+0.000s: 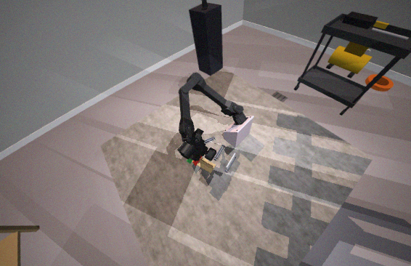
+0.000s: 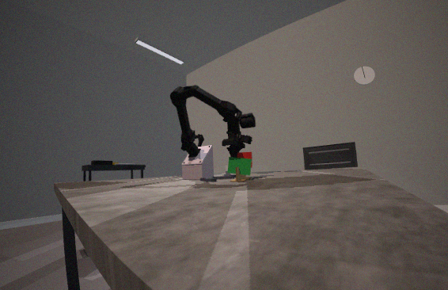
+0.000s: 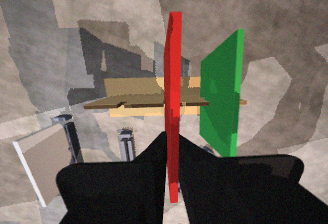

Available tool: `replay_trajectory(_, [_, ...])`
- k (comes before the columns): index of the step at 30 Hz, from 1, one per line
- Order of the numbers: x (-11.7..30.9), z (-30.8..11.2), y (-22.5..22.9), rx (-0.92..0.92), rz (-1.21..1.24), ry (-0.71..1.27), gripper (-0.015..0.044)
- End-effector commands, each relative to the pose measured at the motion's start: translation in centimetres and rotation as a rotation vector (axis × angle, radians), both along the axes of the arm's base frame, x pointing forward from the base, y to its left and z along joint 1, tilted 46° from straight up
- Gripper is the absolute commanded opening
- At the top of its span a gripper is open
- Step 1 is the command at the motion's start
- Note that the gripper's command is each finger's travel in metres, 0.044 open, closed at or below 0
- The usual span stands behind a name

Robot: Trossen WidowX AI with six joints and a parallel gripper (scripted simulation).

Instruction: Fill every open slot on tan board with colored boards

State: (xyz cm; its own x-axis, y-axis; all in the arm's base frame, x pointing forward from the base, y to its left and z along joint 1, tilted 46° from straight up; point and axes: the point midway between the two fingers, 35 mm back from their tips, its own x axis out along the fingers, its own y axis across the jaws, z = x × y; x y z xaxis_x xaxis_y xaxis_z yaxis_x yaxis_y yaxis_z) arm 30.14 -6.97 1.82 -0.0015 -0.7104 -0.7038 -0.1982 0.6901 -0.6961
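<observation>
We're at a mottled grey-brown tabletop (image 1: 197, 232) (image 2: 270, 238), bands of light and shadow right across it, and behind it a plain wall carries a round clock (image 2: 364, 75). Over to one side, a dark cart (image 1: 332, 85), and there's an orange ring (image 1: 379, 87) on the floor beyond it!

In to the hand (image 3: 172, 145), and it's clamped on the red board (image 1: 196, 162) (image 2: 246, 157) (image 3: 173, 65), pinched between the two black fingers, the board reaching out past them and crossing above the tan board (image 1: 207, 165) (image 2: 237, 174) (image 3: 146, 104). The green board (image 1: 189, 160) (image 2: 239, 165) (image 3: 221, 92) stands beside it, a gap between the two, crossing the tan board near one end.

And the look of them: red is flat, bright and upright, seen nearly edge-on from the wrist; green shows its broad face; tan is thin, on a paler base, with a notch visible along its top edge. Whether red is fully seated, I cannot tell.
</observation>
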Motion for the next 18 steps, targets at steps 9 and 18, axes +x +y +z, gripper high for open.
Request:
replay_trajectory(9, [0.0,-0.56,-0.62,-0.003,0.003,0.003,0.0])
replay_trajectory(18, [0.0,-0.96,-1.04,-0.003,0.003,0.003,0.0])
